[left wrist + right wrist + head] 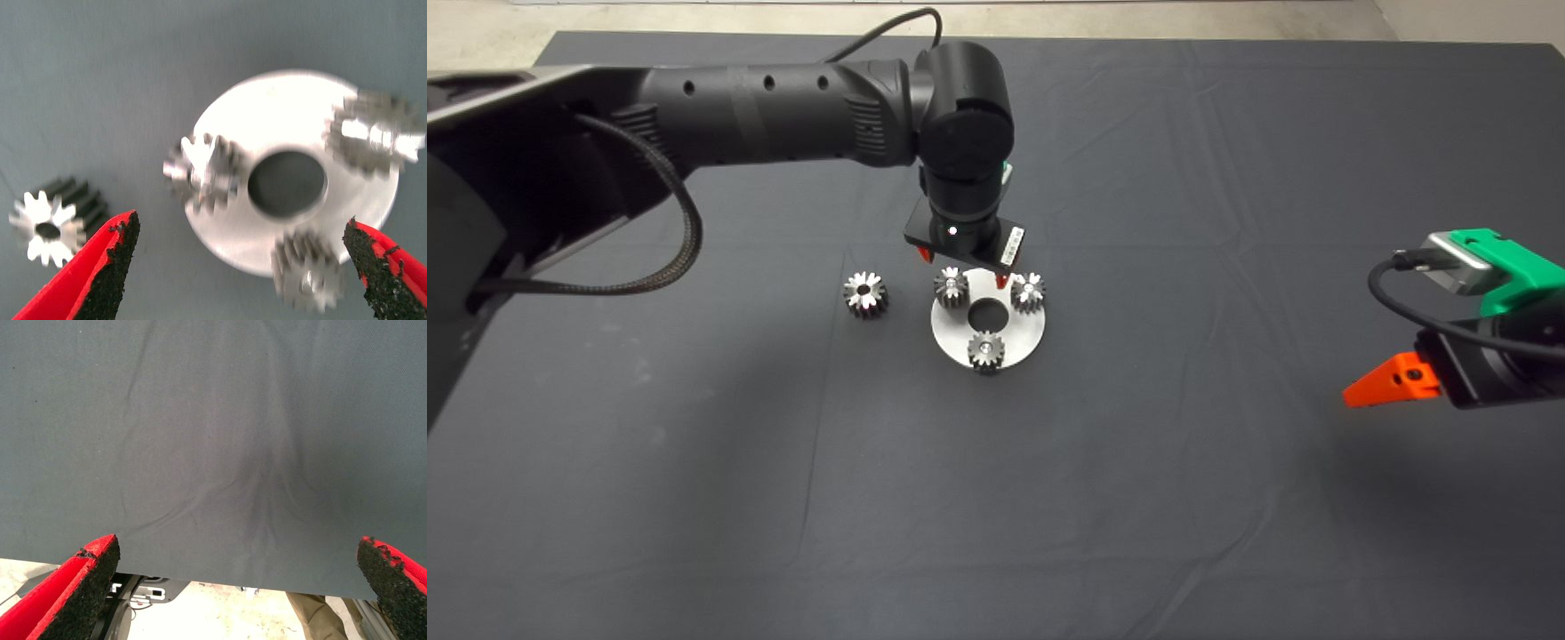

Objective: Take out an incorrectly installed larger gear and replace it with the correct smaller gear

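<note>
Above the disc [1018, 342], left gripper [965, 268] hovers, fingers apart, holding nothing; three gears sit on it, one gear [865, 293] beside. Right gripper [1383, 382] parked, fingers apart.

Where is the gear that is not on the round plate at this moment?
In the head view the loose gear lies on the mat, just left of the round plate, near the left gripper.

We log: gears [986, 349] shiny metal | disc [1021, 338] smooth brushed metal | mat [1138, 489] matt cloth (creased) | finger pads [113, 267] rough black.
</note>
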You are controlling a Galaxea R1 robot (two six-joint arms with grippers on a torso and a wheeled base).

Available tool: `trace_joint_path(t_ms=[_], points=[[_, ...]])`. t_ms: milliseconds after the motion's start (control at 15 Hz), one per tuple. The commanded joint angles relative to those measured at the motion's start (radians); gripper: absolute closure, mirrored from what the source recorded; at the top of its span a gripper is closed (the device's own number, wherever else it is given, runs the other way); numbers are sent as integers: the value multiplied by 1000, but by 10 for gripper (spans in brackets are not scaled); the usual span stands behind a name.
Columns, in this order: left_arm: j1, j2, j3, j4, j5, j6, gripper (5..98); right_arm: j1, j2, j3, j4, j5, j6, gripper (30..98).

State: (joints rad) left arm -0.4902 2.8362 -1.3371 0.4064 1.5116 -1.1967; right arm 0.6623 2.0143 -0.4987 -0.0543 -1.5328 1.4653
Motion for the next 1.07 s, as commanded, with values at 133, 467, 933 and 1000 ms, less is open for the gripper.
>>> trace_joint_path(t_ms=[133,467,933,1000], points=[[-44,-147,203,-24,7,-106,228,19,-7,0,25,-125,-2,345],[-74,-223,379,-27,10,-196,162,19,-4,15,27,-124,0,345],[-80,-303,624,-47,16,-349,61,19,43,118,24,-121,13,345],[-80,-321,658,-47,16,-380,61,19,67,128,22,-121,21,345]])
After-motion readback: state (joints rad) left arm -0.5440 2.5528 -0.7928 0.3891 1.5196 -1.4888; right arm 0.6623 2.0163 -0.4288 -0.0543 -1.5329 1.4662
